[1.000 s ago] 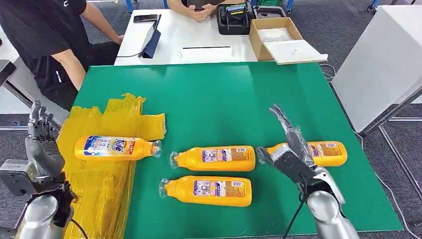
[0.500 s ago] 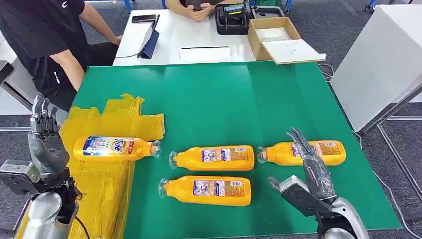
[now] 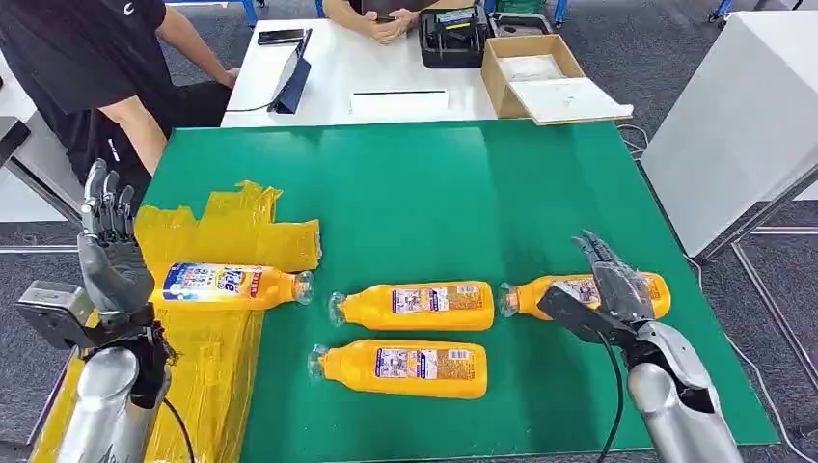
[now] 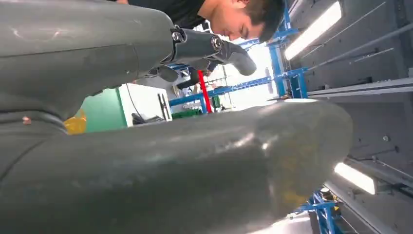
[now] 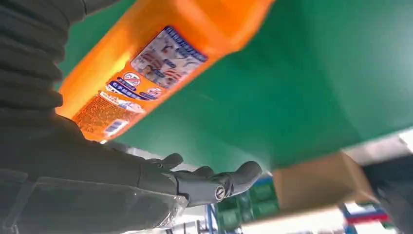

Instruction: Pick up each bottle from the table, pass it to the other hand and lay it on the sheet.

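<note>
Right hand (image 3: 603, 287) down and forward since last frame, now over rightmost bottle (image 3: 550, 295), fingers spread, no grip yet. Left hand (image 3: 108, 253) raised higher beside yellow sheet (image 3: 207, 371), fingers apart, holding nothing. Progress: one bottle (image 3: 224, 285) lies on sheet, neck poking off edge onto green counter (image 3: 434, 193). Three left: rightmost, middle bottle (image 3: 417, 305) right of sheet, front bottle (image 3: 403, 368) below it. Next likely step: right-hand grasp.

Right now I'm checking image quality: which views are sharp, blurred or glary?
Head view: evenly lit, sharp, mild sheen on the green table mat. Left wrist view: the grey left hand blurred close up, bright ceiling strip lights glaring. Right wrist view: the orange plastic bottle slightly soft.
</note>
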You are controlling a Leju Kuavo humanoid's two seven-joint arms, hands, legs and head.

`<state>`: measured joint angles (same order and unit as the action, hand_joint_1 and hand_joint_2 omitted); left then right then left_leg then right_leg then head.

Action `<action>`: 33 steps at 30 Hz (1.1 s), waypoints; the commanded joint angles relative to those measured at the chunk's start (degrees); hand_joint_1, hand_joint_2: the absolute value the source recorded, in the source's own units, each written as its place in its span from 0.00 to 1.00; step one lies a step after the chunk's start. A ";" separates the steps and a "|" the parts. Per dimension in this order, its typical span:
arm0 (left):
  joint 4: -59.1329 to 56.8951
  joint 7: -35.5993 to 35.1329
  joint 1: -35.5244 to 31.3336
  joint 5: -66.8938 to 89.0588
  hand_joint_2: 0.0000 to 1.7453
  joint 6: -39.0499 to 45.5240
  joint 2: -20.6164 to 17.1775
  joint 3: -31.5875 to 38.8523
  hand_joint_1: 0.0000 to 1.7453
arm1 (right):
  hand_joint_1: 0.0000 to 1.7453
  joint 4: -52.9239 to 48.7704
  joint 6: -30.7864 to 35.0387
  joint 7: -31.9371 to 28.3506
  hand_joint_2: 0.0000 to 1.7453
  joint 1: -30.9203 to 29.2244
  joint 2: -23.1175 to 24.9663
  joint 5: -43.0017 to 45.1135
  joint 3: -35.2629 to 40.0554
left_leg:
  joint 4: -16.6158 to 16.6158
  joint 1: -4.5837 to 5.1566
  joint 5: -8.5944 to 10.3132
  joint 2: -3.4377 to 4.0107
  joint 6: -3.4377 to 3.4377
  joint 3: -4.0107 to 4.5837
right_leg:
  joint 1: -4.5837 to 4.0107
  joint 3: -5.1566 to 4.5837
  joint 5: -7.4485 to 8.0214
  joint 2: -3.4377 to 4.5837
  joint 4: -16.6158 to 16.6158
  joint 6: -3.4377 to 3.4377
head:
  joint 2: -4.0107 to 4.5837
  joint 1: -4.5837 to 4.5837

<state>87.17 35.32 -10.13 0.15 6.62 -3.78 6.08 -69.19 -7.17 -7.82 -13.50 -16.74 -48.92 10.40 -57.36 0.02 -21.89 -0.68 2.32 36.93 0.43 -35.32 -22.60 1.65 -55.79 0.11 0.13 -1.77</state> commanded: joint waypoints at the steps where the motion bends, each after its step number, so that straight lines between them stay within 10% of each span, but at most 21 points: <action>1: -5.74 0.28 -2.59 -0.65 0.00 0.48 -0.02 -1.44 0.00 | 0.00 15.39 -0.15 -0.32 1.00 -7.13 -1.42 0.92 4.72 | 0.03 0.00 -0.11 0.05 -0.17 -0.29 | 0.00 0.30 -0.10 -0.13 0.05 0.03 | 0.00 -0.02; 33: -8.38 1.99 -1.87 -5.58 0.00 1.55 -1.88 -3.03 0.00 | 0.00 15.76 -6.08 3.04 1.00 -6.42 -16.02 4.53 12.23 | 0.01 0.04 -0.12 -0.13 -0.15 -0.14 | 0.05 0.19 -0.14 -0.31 0.01 0.03 | 0.00 -0.02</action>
<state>82.97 37.33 -10.45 -5.42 8.24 -5.90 4.55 -53.02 -13.36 -6.12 -20.77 -30.77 -44.54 22.71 -57.37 0.04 -21.97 -0.67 2.32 36.96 0.48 -35.37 -22.63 1.64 -55.79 0.11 0.13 -1.79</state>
